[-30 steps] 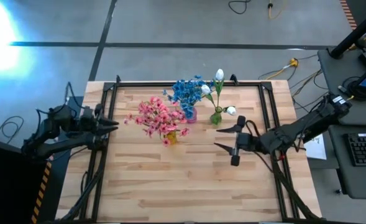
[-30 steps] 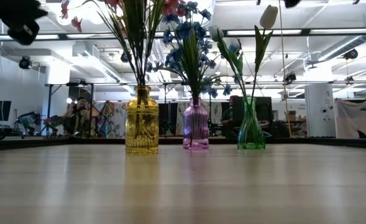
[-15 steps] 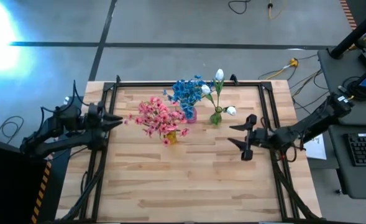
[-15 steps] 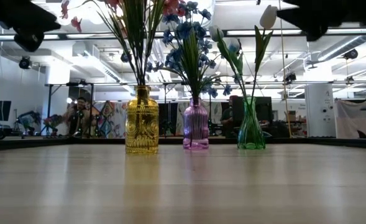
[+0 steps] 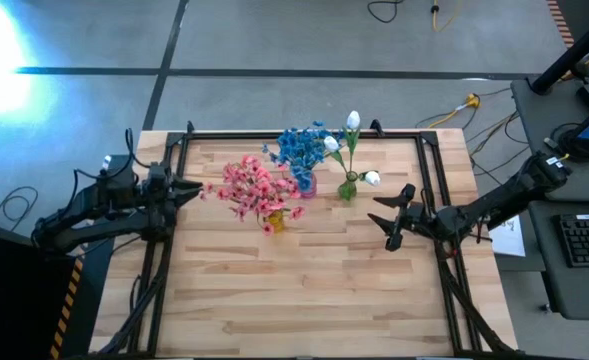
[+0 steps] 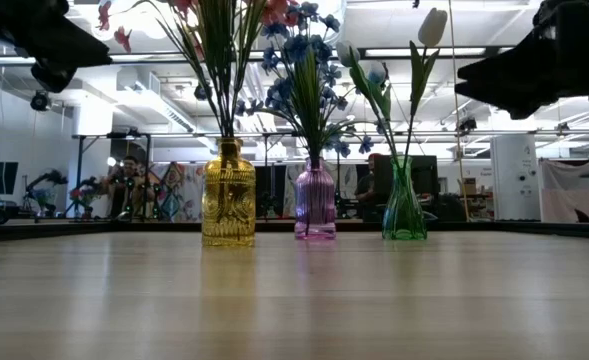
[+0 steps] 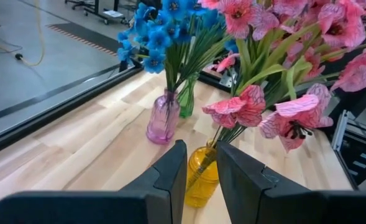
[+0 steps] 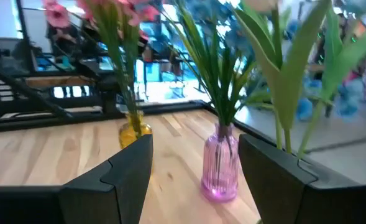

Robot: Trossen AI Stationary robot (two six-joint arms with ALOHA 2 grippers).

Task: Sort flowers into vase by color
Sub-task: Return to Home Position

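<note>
My left gripper (image 5: pixel 188 190) hovers at the left edge of the pale wooden table (image 5: pixel 304 290), its fingers a narrow gap apart and holding nothing. My right gripper (image 5: pixel 388 219) hangs over the table's right side, fingers spread wide, also empty. Three ribbed glass vases stand in a row toward the far middle. The yellow vase (image 6: pixel 228 200) holds the pink blossoms (image 5: pixel 257 190), the purple vase (image 6: pixel 315 205) the blue blossoms (image 5: pixel 299 148), and the green vase (image 6: pixel 404 210) the white tulip-like buds (image 5: pixel 353 120).
</note>
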